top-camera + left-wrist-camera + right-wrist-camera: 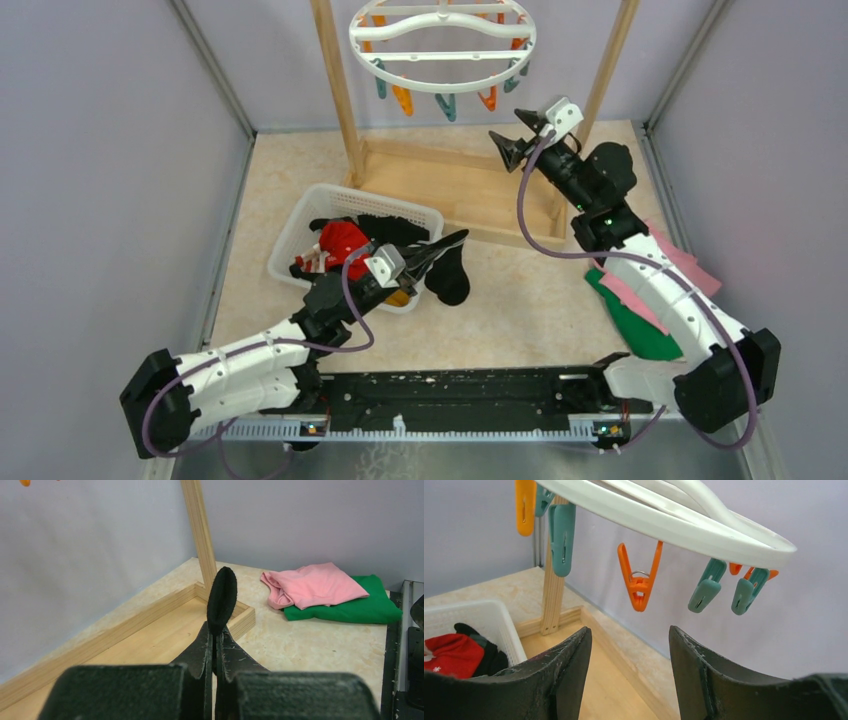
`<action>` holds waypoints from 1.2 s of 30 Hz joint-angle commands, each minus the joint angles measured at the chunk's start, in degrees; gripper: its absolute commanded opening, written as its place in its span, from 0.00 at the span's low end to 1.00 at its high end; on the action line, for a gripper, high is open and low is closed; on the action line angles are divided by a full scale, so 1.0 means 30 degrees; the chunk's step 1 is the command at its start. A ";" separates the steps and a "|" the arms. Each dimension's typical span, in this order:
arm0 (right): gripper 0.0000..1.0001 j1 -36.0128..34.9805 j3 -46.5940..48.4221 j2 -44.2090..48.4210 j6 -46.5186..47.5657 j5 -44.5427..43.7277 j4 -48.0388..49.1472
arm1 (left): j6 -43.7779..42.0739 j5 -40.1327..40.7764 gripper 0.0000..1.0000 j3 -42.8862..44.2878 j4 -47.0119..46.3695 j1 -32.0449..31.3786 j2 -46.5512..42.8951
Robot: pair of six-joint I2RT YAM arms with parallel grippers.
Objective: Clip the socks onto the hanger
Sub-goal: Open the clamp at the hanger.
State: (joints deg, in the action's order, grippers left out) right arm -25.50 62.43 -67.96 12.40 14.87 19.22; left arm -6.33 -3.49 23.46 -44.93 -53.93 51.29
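Observation:
My left gripper is shut on a black sock, which droops beside the basket; in the left wrist view its folded edge sticks up from between the closed fingertips. More socks, one of them red, lie in the white basket. The white ring hanger hangs from the wooden rack with orange and teal pegs. My right gripper is open and empty, raised just below the ring's near right side. In the right wrist view an orange peg hangs above the gap between its fingers.
The wooden rack frame and its base stand at the back between the arms. Folded pink and green cloths lie on the table under my right arm. Grey walls close in the table on three sides.

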 commanded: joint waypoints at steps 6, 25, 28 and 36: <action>0.53 -0.0144 0.1462 -0.2236 -0.0877 -0.0297 0.3057 | -0.0450 0.0084 0.00 -0.0094 -0.0836 0.0136 -0.0382; 0.46 -0.0201 0.3713 -0.3949 -0.2261 -0.0400 0.3123 | -0.0559 -0.0583 0.00 -0.0203 -0.1038 0.0282 -0.0350; 0.46 -0.0211 0.3821 -0.3991 -0.2260 -0.0402 0.3229 | -0.0517 -0.0603 0.00 -0.0215 -0.1039 0.0282 -0.0397; 0.46 -0.0546 0.4223 -0.4469 -0.2261 -0.0697 0.3697 | -0.0327 -0.0585 0.00 -0.0299 -0.0992 0.0311 -0.0516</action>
State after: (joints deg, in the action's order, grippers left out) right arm -25.87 71.55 -80.42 6.33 13.13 27.53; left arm -7.42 -4.67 23.03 -44.99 -53.28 50.74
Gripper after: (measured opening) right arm 0.459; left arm 0.016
